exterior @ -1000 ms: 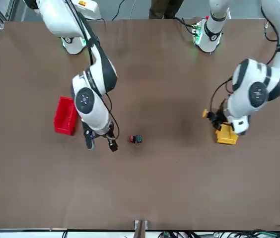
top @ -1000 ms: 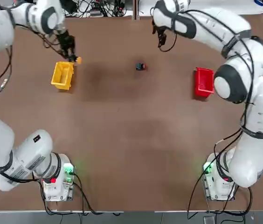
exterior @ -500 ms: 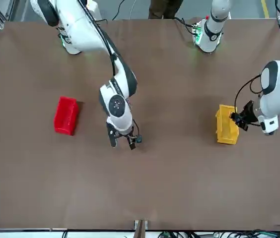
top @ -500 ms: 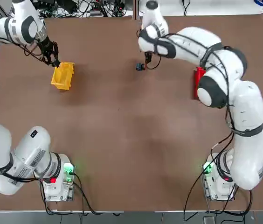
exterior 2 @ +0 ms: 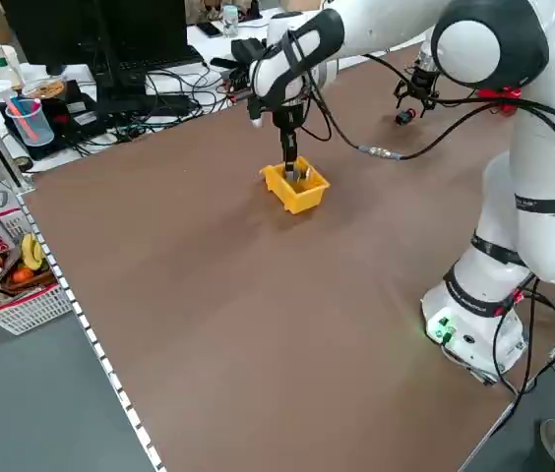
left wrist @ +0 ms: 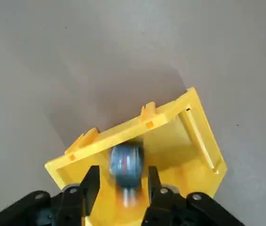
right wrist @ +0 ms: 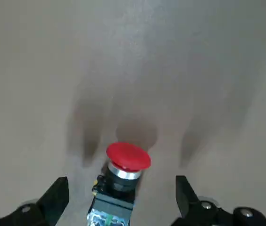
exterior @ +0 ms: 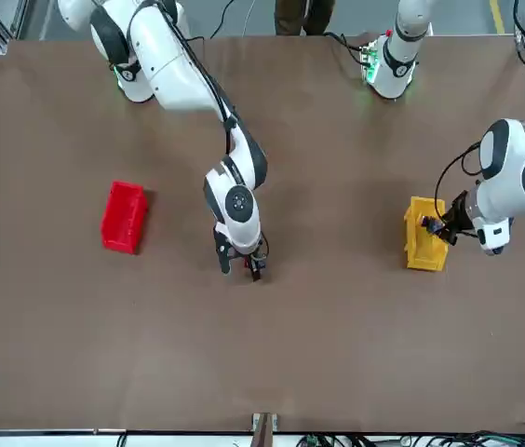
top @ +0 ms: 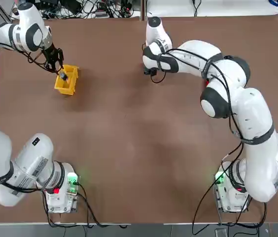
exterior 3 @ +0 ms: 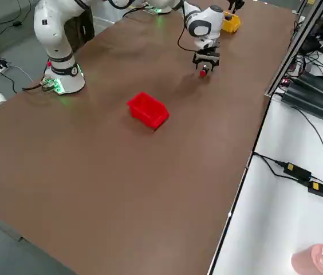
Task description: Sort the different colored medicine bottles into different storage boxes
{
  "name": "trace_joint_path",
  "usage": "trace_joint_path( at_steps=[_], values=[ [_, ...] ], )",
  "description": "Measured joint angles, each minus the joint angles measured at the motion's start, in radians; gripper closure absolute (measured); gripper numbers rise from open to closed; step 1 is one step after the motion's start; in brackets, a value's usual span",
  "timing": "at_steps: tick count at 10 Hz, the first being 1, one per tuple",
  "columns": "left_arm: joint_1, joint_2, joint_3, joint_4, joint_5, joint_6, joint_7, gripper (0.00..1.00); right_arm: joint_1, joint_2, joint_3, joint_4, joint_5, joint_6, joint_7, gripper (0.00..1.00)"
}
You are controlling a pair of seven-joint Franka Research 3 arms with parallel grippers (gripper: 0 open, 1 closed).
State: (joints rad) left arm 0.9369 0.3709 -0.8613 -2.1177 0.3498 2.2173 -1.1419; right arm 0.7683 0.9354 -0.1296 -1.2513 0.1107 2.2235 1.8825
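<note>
Top view: I see my left gripper over the yellow box at the far left of the bench; a small dark bottle sits right at the jaws, over the box's opening. My right gripper is down at the bench's far middle; the red-ended bottle is hidden under it here. The red box barely peeks out behind the right arm.

Front view: the red box lies well apart from the right gripper, off to one side of its jaws. The red-ended bottle sits at the fingertips. The left gripper hangs over the yellow box.

Left side view: left gripper points straight down into the yellow box.

Right side view: the red-ended bottle lies on the bench just below the right gripper; red box well apart.

Left wrist view: the dark bottle, blurred, is between my fingers above the yellow box's inside; whether the jaws are clenched on it or released, I cannot tell.

Right wrist view: jaws spread wide, released, fingers either side of the red-ended bottle lying on the bench, not touching it.
</note>
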Motion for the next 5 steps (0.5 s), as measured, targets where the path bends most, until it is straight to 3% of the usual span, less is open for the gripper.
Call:
trace_joint_path(
  at_steps=[3,5],
  values=[
    [0.002,-0.003,-0.005,0.033,0.001,0.000,-0.006,0.04,0.001,0.030,0.000,0.014,-0.036,0.019,0.030,0.01],
    [0.008,-0.016,-0.053,0.111,0.001,-0.080,0.003,0.00,0.001,0.042,0.001,0.020,-0.057,0.024,0.032,0.11]
  ],
)
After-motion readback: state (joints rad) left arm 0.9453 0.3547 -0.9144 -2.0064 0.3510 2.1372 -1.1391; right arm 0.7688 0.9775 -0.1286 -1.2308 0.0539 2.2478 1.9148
